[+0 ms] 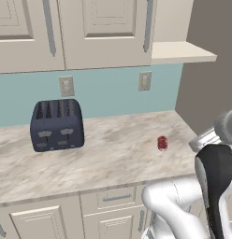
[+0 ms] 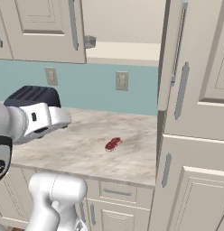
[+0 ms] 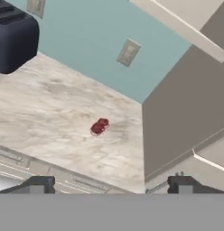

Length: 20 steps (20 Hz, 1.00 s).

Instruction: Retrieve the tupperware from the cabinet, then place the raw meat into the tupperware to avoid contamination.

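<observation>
A simulated kitchen with a pale blue backsplash and a marbled beige counter (image 1: 113, 154) running along the wall; above it hangs the cabinet (image 1: 106, 32), beige with raised-panel doors and long grey vertical bar handles; in the left base view its doors look shut, and a plain beige shelf (image 1: 183, 51) juts out at about 3 o'clock from them; in the right base view the cabinet (image 2: 41, 29) shows a shelf (image 2: 125, 50) open to sight between the door at 11 o'clock and a tall panelled unit (image 2: 195, 113) at 3 o'clock. Two wall outlets (image 1: 66, 86) sit on the backsplash.

The raw meat (image 1: 162, 143), a tiny red chunk with pale streaks, lies on the bare counter; in the left base view it is at about 4 o'clock from centre, well apart from the dark blue toaster (image 1: 57, 125) that stands at 9 o'clock; in the right base view the raw meat (image 2: 113, 144) lies near the middle of the counter, with the toaster (image 2: 32, 97) at 9 o'clock partly behind the white arm; in the hand view the raw meat (image 3: 99, 127) is close to centre, the toaster (image 3: 14, 38) at 10 o'clock.

The gripper (image 3: 109, 185) hangs well above the counter, touching nothing; its jaws are spread wide, with nothing between the fingertips (image 3: 39, 184). Drawer fronts with short horizontal handles (image 1: 115, 198) line the base units below the counter edge.
</observation>
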### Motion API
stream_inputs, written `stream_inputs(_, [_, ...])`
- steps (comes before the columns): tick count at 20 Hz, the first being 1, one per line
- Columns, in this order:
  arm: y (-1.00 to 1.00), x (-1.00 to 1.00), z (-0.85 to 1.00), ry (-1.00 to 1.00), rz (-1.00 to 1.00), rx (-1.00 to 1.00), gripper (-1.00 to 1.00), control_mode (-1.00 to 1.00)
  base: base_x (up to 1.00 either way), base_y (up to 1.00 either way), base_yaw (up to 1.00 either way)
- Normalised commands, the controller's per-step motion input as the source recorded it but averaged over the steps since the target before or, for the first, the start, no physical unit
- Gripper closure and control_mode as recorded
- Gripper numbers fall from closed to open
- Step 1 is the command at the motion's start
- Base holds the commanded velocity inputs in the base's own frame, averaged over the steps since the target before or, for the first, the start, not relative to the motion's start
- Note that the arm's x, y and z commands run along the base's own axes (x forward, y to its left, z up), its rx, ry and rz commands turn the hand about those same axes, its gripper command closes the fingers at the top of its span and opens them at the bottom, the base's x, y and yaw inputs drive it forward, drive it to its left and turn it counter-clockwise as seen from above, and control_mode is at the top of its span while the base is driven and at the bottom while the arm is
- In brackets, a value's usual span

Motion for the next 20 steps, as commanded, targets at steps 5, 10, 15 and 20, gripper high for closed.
stream_inputs(5, [0.1, 0.02, 0.0, -0.21, 0.12, 0.26, -1.0, -1.0, 0.0, 0.0, 0.0])
stream_inputs(10, [0.24, 0.15, 0.0, -0.2, 0.1, 0.25, -1.0, -1.0, 0.0, 0.0, 0.0])
stream_inputs(15, [0.35, 0.24, 0.0, -0.22, 0.07, 0.21, -1.0, -1.0, 0.0, 0.0, 0.0])
stream_inputs(20, [0.37, 0.22, 0.0, -0.27, 0.01, 0.13, -1.0, -1.0, 0.0, 0.0, 0.0])
